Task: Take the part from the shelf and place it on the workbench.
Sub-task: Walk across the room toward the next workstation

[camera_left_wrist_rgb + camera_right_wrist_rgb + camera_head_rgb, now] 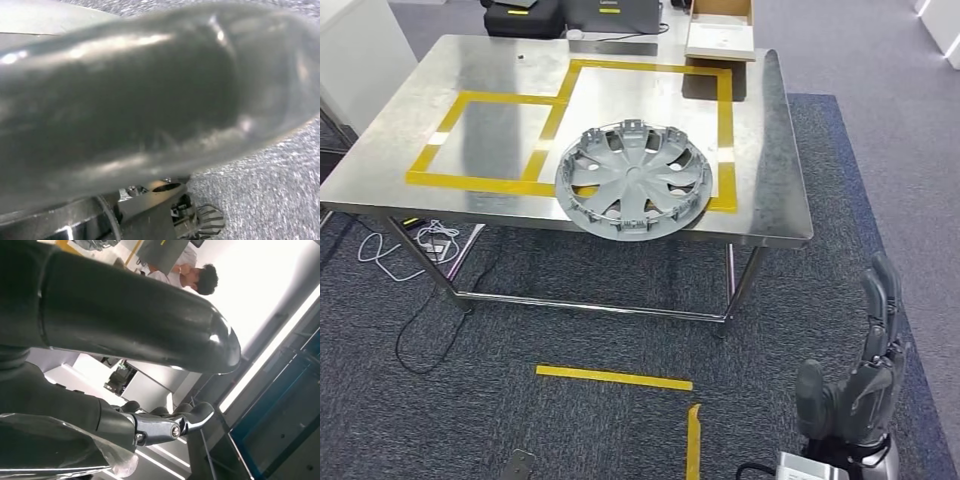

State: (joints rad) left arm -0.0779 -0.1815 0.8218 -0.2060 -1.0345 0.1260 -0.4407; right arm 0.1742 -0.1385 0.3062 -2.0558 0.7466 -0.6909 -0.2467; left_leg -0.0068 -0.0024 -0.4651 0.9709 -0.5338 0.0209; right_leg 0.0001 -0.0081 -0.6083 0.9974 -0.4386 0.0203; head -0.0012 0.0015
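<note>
The grey wheel-cover part [633, 180] lay flat on the steel bench [773, 150], across the yellow tape near its front edge. The right robot hand [857, 385] hung low, well apart—fingers spread, holding nothing; the left robot hand's state could not be told.

We see our right hand [857, 385] as dark grey, with a thick rounded thumb and segmented fingers above a silver wrist collar. Up close, its glossy dark thumb [151, 325] catches highlights, and a polished metal link with a screw joins a finger [170, 427].
</note>
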